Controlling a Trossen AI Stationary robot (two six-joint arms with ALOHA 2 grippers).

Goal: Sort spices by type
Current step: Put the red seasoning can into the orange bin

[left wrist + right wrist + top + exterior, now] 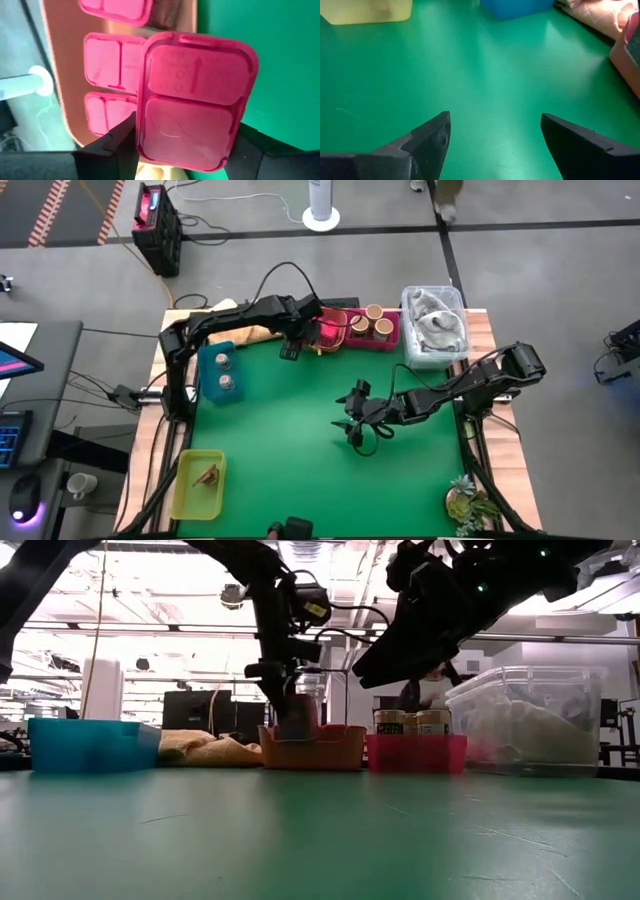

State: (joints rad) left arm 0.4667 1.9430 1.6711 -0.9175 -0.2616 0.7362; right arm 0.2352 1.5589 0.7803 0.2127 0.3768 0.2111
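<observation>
My left gripper is shut on a pink-red cube box over the orange tray at the table's far edge; three more pink boxes lie in that tray. Three glass jars with tan lids stand in the magenta tray. Two tiny shakers stand in the teal tray. A brown twiggy piece lies in the yellow-green tray. My right gripper is open, hovering over the bare green mat near the table's middle, touching nothing. My left gripper pinches the pink-red box by two opposite side walls, one dark finger on each side. It comes from above, pointing down into the orange tray. The box's lid faces the wrist camera. Whether the box's underside rests on the tray, I cannot tell.
A clear plastic bin with grey cloth stands at the far right corner, next to the magenta tray. A pale yellow cloth lies left of the orange tray. A small plant sits at the near right corner. The mat's middle is bare.
</observation>
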